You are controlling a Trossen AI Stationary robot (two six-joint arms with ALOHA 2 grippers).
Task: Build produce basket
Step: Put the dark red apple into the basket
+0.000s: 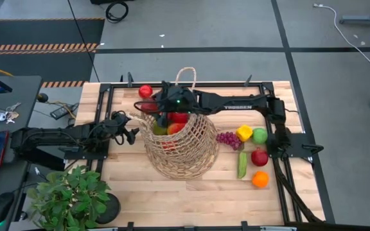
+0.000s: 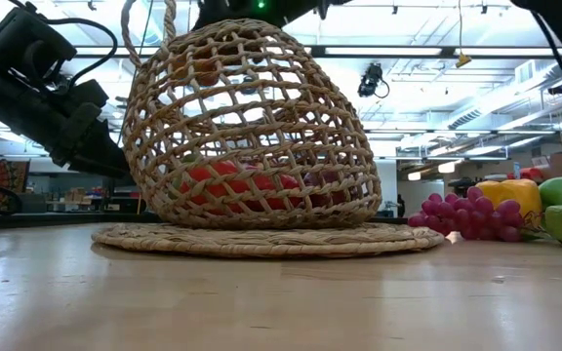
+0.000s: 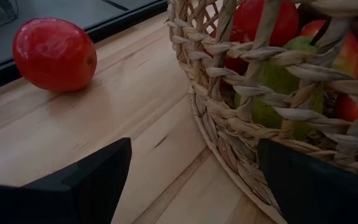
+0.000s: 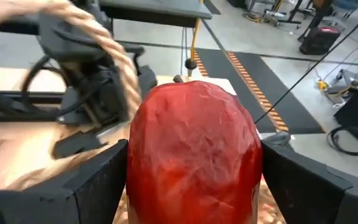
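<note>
The tan wicker basket (image 1: 182,146) (image 2: 252,127) stands mid-table on its flat woven base, with red and green produce inside it. My right gripper (image 1: 166,104) (image 4: 194,186) hovers over the basket's far rim, shut on a red fruit (image 4: 194,149). My left gripper (image 1: 131,128) (image 3: 191,186) stands open and low beside the basket's left wall (image 3: 260,93), with nothing between its fingers. A loose red fruit (image 1: 146,91) (image 3: 55,53) lies on the table beyond it. My right gripper pinches the red fruit by its two opposite sides (image 4: 143,168), one finger on each side. The fruit fills the gap between the fingers and is lifted clear, above the basket's rim.
To the basket's right lie purple grapes (image 1: 229,138), a yellow pepper (image 1: 244,133), a green apple (image 1: 260,135), a red apple (image 1: 259,157), a green piece (image 1: 242,164) and an orange (image 1: 260,179). A potted plant (image 1: 69,196) stands at the near left corner.
</note>
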